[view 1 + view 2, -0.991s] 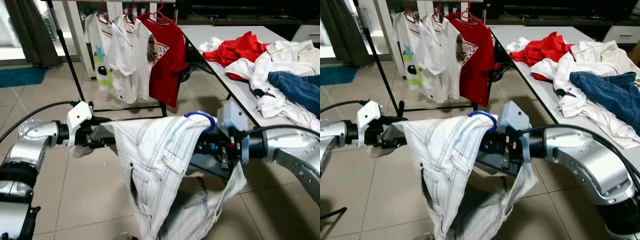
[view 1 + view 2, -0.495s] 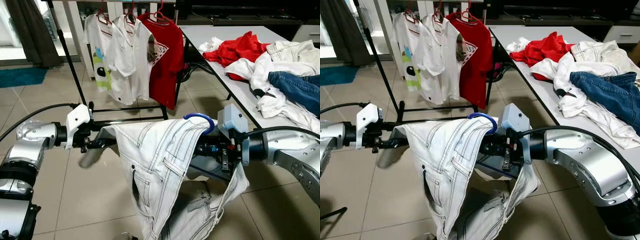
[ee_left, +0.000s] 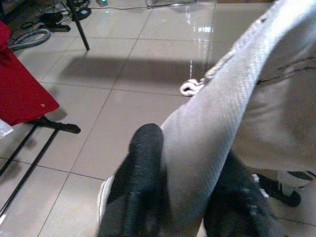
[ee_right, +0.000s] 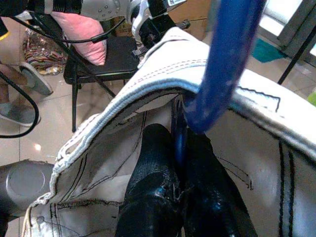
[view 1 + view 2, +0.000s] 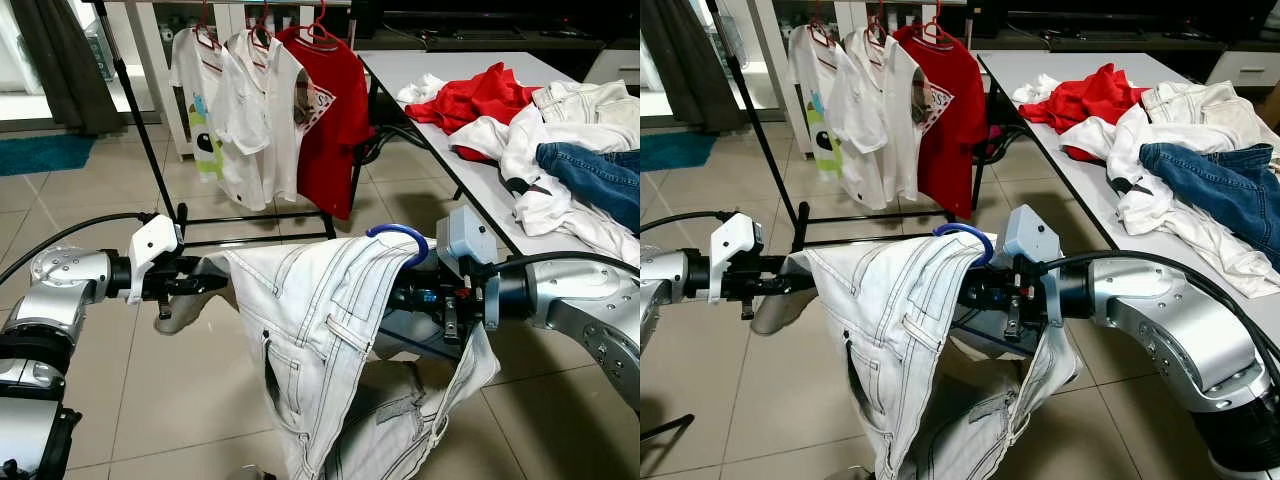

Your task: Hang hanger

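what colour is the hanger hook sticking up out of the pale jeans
Blue. The hanger hook shows best in the right wrist view, above the jeans.

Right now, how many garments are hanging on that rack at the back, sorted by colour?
White shirts: 2, one with a green and blue print and one plain
Red T-shirt: 1
Total: 3 on the clothes rack, each on a red hanger.
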Robot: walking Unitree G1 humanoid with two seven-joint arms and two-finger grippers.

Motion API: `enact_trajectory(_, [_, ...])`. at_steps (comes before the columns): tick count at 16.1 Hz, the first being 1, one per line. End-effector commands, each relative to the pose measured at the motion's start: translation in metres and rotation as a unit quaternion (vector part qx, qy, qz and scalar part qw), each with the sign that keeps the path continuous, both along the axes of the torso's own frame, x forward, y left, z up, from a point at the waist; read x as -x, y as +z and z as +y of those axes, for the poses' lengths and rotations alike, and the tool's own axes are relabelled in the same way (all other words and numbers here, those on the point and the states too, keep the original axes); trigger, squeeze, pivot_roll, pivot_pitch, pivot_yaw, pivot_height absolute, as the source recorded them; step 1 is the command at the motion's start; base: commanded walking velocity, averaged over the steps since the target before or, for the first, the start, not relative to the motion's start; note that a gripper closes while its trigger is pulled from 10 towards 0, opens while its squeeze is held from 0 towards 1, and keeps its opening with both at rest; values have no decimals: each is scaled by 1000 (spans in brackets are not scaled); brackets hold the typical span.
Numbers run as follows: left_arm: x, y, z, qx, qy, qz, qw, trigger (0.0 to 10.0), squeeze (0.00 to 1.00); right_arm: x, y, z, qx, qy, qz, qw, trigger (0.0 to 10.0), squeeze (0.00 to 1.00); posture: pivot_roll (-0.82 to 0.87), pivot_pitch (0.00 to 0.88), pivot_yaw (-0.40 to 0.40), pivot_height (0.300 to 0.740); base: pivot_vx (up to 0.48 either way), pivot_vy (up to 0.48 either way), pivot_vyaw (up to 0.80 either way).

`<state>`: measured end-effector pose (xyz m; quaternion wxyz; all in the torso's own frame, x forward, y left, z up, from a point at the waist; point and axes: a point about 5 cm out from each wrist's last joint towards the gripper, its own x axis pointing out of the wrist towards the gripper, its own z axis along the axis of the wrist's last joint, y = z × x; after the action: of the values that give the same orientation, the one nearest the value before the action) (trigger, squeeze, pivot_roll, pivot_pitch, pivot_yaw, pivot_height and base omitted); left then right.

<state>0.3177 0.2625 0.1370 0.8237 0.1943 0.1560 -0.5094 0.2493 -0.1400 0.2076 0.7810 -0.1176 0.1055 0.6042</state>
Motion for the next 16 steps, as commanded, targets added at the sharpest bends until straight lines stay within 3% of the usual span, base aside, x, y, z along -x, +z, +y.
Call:
enact_trajectory(1, [-4,6,0,6,5,-12,1000,0,0,0,10,-1,-14,2,-20,1000,10000,0,-151,0,10,740,0,0,0])
enact_trajectory(5, [-8,5,5,11,55,-26,998,0,0,0,10,0,-18,3,-17,1000,10000,0,-152,0,7,740,0,0,0])
enact_trajectory(9, [-9,1,7,100,110,-11,989,0,0,-3,10,-3,-23,-13,-16,1000,10000,0,-156,0,9,740,0,0,0])
enact_trajectory(12, [-5,-7,11,132,144,1,981,0,0,-6,11,-6,-35,-29,-2,999,10000,0,-158,0,8,740,0,0,0])
enact_trajectory(14, [-5,-11,18,145,187,8,972,0,0,-5,11,-7,-37,-30,3,999,10000,0,-158,0,7,740,0,0,0])
enact_trajectory(16, [-6,-12,29,185,257,15,948,0,0,-6,10,-9,-37,-35,2,999,10000,0,-160,0,8,740,0,0,0])
